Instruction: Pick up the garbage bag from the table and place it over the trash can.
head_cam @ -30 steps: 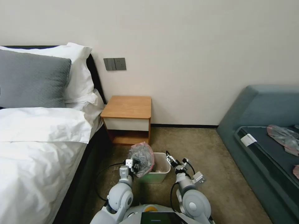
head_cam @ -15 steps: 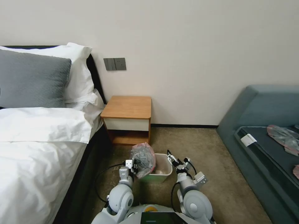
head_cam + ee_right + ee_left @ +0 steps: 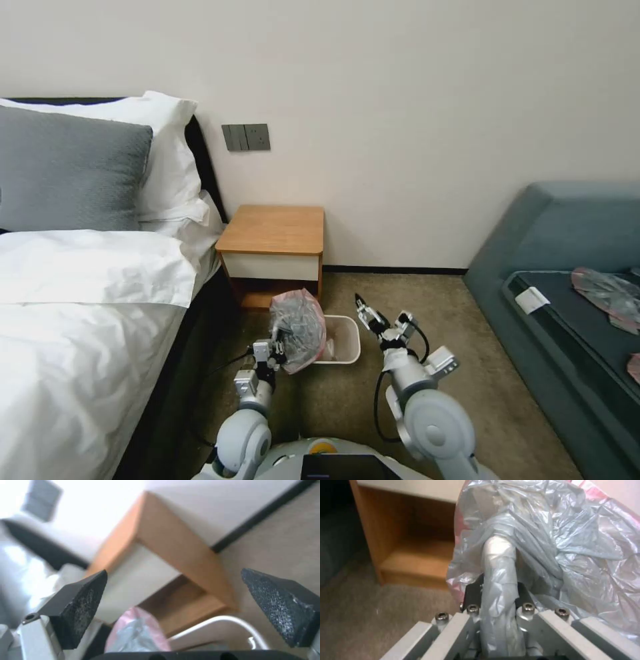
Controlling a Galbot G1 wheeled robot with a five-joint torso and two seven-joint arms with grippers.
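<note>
The wrinkly grey garbage bag [image 3: 298, 329] with pink edging hangs bunched from my left gripper [image 3: 280, 347], which is shut on it. In the left wrist view the plastic [image 3: 553, 542] wraps over and between the fingers [image 3: 471, 593]. The bag hides the left end of the cream trash can [image 3: 347, 337] on the carpet; whether it sits inside the rim I cannot tell. My right gripper [image 3: 365, 312] hovers open just right of the can's rim [image 3: 226, 622], pads [image 3: 80, 605] wide apart, the bag [image 3: 136, 632] below. The table [image 3: 273, 230] stands behind, top bare.
The bed [image 3: 80, 313] runs along the left, close to my left arm. A dark cable [image 3: 223, 367] hangs from my left arm by the bed. A teal sofa [image 3: 567, 267] with flat grey-pink bags [image 3: 607, 293] is at the right. Open carpet [image 3: 427, 300] lies between.
Both arms have risen. The bag has risen and gone left a little, and the trash can now sits farther from me.
</note>
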